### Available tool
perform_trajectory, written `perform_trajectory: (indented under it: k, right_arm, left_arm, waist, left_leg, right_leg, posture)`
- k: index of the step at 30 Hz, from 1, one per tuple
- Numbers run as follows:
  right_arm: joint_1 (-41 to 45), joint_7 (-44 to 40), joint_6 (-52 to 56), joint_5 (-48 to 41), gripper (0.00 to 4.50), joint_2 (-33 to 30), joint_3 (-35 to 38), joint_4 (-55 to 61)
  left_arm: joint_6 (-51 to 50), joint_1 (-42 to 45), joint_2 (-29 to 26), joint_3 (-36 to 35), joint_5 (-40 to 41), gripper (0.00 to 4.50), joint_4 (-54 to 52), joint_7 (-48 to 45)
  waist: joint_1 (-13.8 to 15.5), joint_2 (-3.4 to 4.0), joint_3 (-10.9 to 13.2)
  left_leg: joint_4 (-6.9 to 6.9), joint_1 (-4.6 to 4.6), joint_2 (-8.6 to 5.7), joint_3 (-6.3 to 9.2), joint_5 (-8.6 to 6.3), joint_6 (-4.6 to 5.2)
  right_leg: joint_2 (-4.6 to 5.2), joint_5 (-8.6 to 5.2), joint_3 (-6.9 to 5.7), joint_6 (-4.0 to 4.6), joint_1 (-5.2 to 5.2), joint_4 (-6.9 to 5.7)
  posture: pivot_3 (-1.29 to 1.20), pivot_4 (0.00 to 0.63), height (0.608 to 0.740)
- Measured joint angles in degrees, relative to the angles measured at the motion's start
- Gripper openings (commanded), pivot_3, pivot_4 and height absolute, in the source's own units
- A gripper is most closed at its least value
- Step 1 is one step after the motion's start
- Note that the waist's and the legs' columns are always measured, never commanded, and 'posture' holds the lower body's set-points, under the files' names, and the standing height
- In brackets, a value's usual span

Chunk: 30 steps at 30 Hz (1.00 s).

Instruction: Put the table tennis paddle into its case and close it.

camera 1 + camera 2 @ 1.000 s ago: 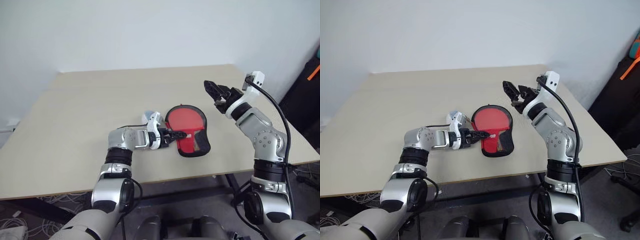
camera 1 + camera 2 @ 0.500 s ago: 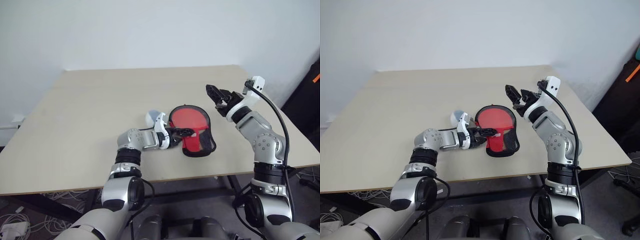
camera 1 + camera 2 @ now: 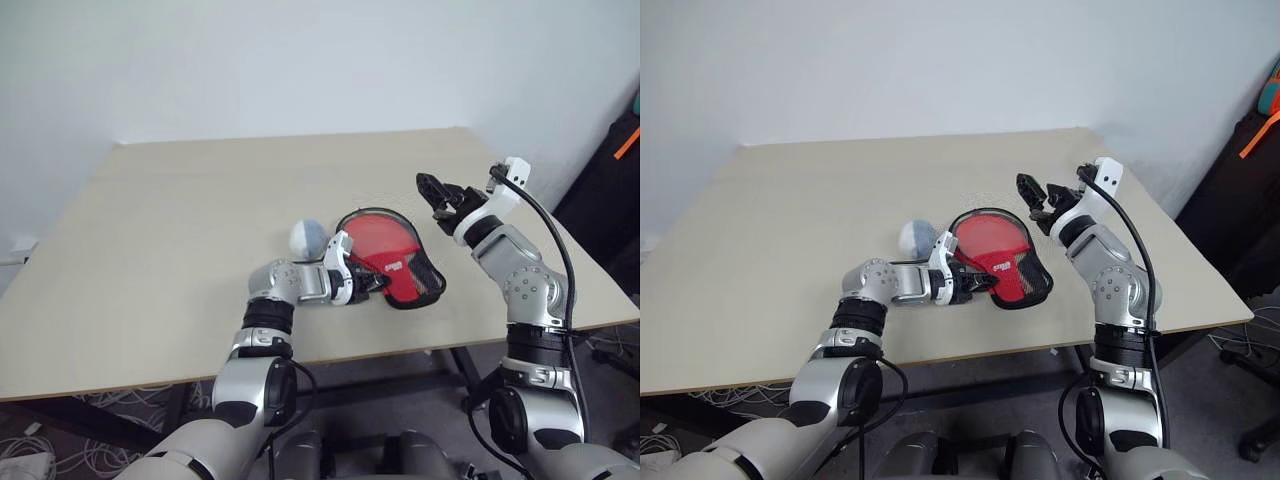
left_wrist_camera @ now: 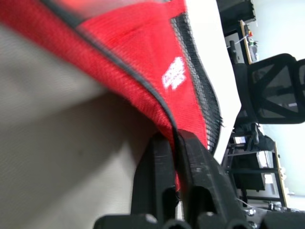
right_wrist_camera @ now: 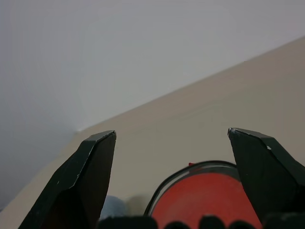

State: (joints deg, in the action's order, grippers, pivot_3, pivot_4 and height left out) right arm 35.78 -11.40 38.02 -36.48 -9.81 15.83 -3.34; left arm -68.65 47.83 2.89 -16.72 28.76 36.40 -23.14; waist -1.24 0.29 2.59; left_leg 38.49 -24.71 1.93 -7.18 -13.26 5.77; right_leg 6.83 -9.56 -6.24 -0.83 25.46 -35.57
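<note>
Case (image 3: 398, 262): lies on the table (image 3: 180, 220), right of centre and toward the near edge; red fabric with black mesh and trim, its round end pointing far, its narrow end near and right.
Paddle: a round red face (image 3: 378, 233) shows through the case's far half; I cannot tell whether this is the blade or the case's own lining.
Left gripper (image 4: 174, 143): its 2 black fingers are pinched together on the case's black-trimmed near-left edge, lifting that edge a little off the table.
Right gripper (image 3: 437, 190): raised above the table, just right of and beyond the case's round end, not touching it; fingers spread wide, nothing between them.
Ball (image 3: 309, 238): pale, roundish, on the table just left of the case, beside the left wrist.
</note>
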Motion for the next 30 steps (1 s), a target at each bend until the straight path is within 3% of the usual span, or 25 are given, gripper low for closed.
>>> perform_trajectory:
  k: [6, 14, 19, 30]
  right_arm:
    - [0.1, 0.3, -0.2, 0.3, 4.1, 0.0, 0.0, -0.5]
    - [0.1, 0.3, -0.2, 0.5, 4.1, 0.3, 0.1, -0.6]
    - [0.1, 0.2, -0.4, 0.5, 4.1, 1.0, 0.1, -0.6]
    - [0.3, 0.0, -0.4, 1.0, 4.1, 1.5, -1.4, -1.0]
  left_arm:
    - [-5.8, -1.3, -1.4, 2.8, 1.3, 0.01, -3.3, -1.2]
    - [-22.3, -4.7, -9.5, 10.3, 6.1, 0.01, -14.1, -5.6]
    - [-23.2, -9.5, -13.3, 15.9, 13.0, 0.01, -19.0, -6.0]
    - [-23.4, -11.4, -12.1, 22.6, 23.7, 0.01, -23.7, -1.5]
  waist:
    - [0.0, 0.0, 0.0]
    - [-0.3, 0.02, 0.0]
    - [-0.2, 0.02, 0.0]
    - [-0.1, 0.03, 0.0]
  left_leg:
    - [-0.02, 0.0, 0.0, -0.01, 0.0, 0.0]
    - [-0.02, 0.04, 0.02, -0.01, 0.01, -0.02]
    - [-0.09, 0.04, 0.02, -0.04, 0.01, -0.03]
    - [-0.19, 0.04, -0.01, -0.09, 0.02, -0.05]
  right_leg:
    - [-0.03, 0.01, 0.01, -0.03, 0.01, 0.0]
    - [-0.03, 0.01, 0.04, -0.03, 0.01, -0.03]
    - [0.01, 0.0, 0.11, 0.0, 0.06, -0.02]
    - [0.0, -0.05, 0.21, 0.09, 0.12, 0.01]
  posture:
    - [0.0, 0.0, 0.74]
    - [0.0, 0.0, 0.74]
    - [0.0, 0.0, 0.74]
    - [0.0, 0.0, 0.74]
